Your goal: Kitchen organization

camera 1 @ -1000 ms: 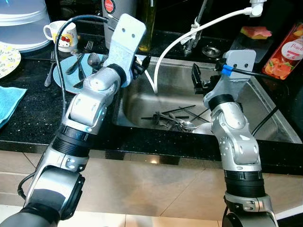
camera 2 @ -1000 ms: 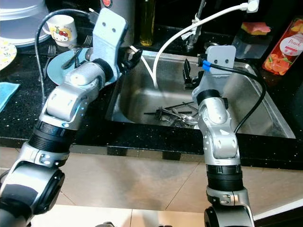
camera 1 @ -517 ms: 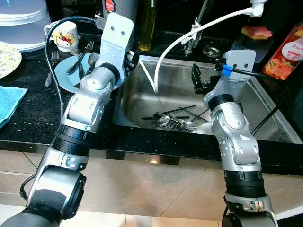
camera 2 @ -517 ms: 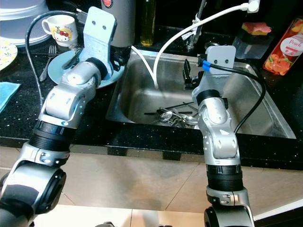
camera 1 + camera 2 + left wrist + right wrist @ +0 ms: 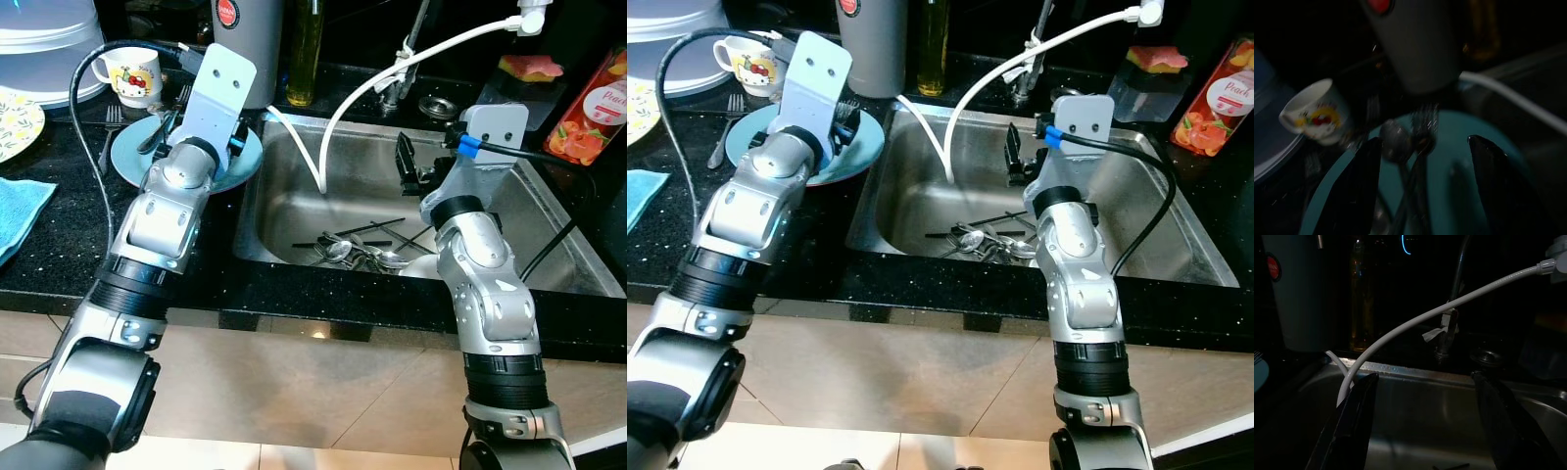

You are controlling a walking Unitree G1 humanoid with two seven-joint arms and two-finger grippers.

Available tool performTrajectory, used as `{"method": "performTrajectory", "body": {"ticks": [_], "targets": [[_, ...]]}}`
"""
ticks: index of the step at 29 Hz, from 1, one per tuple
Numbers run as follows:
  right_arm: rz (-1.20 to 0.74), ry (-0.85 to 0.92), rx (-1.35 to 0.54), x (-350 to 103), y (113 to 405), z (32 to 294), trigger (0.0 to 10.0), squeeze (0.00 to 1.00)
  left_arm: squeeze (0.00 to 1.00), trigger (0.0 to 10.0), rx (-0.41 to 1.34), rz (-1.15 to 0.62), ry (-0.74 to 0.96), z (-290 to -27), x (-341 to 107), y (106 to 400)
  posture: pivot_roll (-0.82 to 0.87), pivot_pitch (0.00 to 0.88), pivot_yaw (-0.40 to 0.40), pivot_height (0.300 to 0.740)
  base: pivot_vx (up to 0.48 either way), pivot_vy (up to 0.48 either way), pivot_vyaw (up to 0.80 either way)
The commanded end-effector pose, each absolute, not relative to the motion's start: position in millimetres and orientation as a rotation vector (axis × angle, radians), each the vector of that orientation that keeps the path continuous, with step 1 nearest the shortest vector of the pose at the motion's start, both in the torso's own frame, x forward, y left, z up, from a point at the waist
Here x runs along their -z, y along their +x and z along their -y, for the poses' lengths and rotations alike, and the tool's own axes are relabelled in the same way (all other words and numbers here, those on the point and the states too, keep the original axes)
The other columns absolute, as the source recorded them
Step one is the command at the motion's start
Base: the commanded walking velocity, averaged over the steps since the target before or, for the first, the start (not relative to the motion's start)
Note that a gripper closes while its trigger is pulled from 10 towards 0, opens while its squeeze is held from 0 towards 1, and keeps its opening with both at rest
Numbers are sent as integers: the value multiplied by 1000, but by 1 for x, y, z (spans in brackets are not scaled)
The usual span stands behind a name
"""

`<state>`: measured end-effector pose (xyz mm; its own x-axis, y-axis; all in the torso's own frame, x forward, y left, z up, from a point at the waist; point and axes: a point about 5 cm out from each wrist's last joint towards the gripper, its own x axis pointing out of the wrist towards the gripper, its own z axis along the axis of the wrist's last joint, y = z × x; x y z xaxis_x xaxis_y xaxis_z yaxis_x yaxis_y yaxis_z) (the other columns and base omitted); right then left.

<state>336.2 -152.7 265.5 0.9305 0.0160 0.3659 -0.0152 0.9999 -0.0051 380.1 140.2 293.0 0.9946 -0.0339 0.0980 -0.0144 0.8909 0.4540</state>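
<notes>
The left gripper (image 5: 1420, 191) hangs over the teal plate (image 5: 860, 149), fingers spread wide and holding nothing; a spoon (image 5: 1396, 147) and fork lie blurred between them. At its 10 o'clock stands a cartoon mug (image 5: 132, 73). The right gripper (image 5: 1420, 431) is open and empty above the sink (image 5: 549, 235), where a dim heap of cutlery (image 5: 358, 253) lies on the bottom, partly hidden by the arm.

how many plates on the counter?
2. A teal plate with cutlery sits under the left end effector. A floral plate is at the far left edge. A stack of translucent plastic containers sits left of the mug.
</notes>
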Motion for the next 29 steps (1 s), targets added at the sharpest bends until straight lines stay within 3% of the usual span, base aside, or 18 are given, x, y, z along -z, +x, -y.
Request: {"method": "performTrajectory", "body": {"ticks": [1, 3, 6, 11, 24, 25, 27, 28, 29], "targets": [[358, 0, 0, -260, 337, 157, 10000, 0, 0, 10000, -30, 25, 512, -148, -280, 382, 219, 52, -64, 740, 0, 0, 0], [358, 0, -2, -260, 338, 157, 10000, 0, 0, 10000, -29, -14, 485, -150, -275, 383, 220, 48, -65, 740, 0, 0, 0], [359, -1, -5, -260, 338, 156, 10000, 0, 0, 10000, -35, -108, 278, -153, -268, 386, 219, 42, -65, 740, 0, 0, 0], [362, -2, -4, -260, 338, 157, 10000, 0, 0, 10000, -104, -207, 82, -163, -263, 393, 219, 41, -64, 740, 0, 0, 0], [362, -1, 0, -260, 338, 157, 10000, 0, 0, 10000, -146, -338, -109, -172, -248, 397, 215, 50, -60, 740, 0, 0, 0], [361, 0, 0, -260, 338, 157, 10000, 0, 0, 8824, -149, -348, -117, -173, -246, 397, 217, 52, -59, 740, 0, 0, 0], [360, 1, 1, -259, 338, 157, 10000, 0, 0, 2235, -154, -360, -128, -173, -245, 397, 217, 53, -58, 740, 0, 0, 0], [361, 2, 1, -259, 338, 157, 10000, 0, 0, 1059, -159, -364, -127, -173, -245, 398, 217, 53, -58, 740, 0, 0, 0], [361, 2, 1, -259, 338, 157, 10000, 0, 0, 1059, -159, -364, -127, -173, -245, 398, 217, 53, -58, 740, 0, 0, 0]]}}
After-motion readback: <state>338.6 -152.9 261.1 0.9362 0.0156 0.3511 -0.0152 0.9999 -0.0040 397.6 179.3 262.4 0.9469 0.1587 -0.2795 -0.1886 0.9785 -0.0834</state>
